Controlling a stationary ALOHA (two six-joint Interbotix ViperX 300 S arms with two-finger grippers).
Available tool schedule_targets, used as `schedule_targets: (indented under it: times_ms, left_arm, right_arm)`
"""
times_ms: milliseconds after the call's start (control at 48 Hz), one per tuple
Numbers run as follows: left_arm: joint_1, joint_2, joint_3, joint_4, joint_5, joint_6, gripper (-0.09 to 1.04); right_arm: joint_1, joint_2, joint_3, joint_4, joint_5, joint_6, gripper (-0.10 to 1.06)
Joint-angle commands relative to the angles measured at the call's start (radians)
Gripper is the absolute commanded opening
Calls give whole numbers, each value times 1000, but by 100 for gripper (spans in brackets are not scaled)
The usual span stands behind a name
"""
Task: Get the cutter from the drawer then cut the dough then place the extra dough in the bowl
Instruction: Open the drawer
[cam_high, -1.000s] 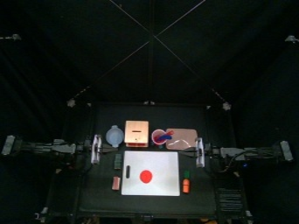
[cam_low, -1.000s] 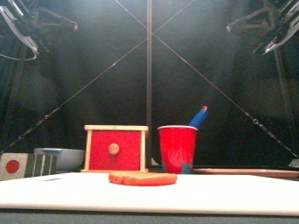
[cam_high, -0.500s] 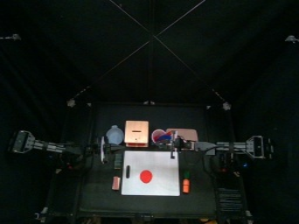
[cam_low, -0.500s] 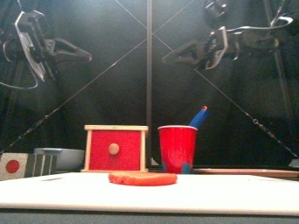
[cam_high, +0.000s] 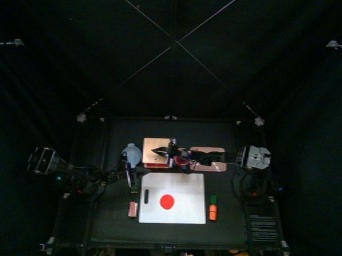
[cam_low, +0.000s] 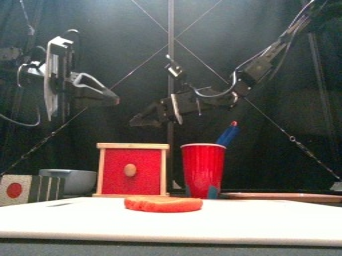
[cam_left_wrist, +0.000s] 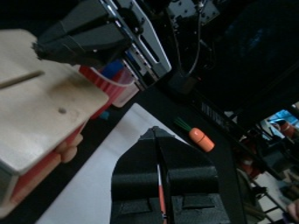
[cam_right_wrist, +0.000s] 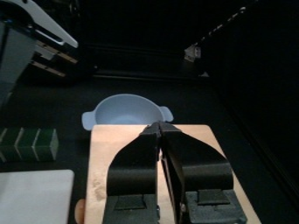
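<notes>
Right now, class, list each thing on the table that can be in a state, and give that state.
red drawer: shut
dough disc: whole, uncut
blue-grey bowl: upright, empty
red cup: upright, blue toy knife inside
left pincer: shut, empty
right pincer: shut, empty

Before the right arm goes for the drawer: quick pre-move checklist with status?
1. The drawer is shut and no cutter is in sight, as expected before opening: ok.
2. The right gripper is lined up on the drawer front: not ok, it hangs above the top of the wooden box.
3. The right gripper is open to grasp: not ok, jaws shut.
4. The left gripper is clear of the box: ok, raised off to its left, jaws shut.
5. The dough lies flat on the white board: ok.
6. The bowl is empty: ok.
</notes>
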Motion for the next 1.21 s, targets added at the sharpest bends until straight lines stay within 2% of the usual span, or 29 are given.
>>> schedule_targets:
  times_ms: [21,292,438,750,1021,1208]
  left_arm:
    - [-2,52,-51,-2,-8,-63,29]
    - [0,158,-100,-64,-8,-310,73]
    - [2,184,-100,-101,-9,-394,86]
    - [6,202,-115,-195,-6,-423,87]
    - [6,255,-143,-336,69,-422,86]
    - [37,279,-160,-354,74,-419,85]
  right_arm:
    - [-8,-2,-48,-2,3,-2,-1]
    - [-20,41,-84,-14,104,-3,-1]
    - [-17,63,-83,-38,138,-3,-1]
    - [0,64,-74,-54,183,0,-1]
    - [23,64,-80,-54,184,0,-1]
    - [28,64,-80,-54,184,0,-1]
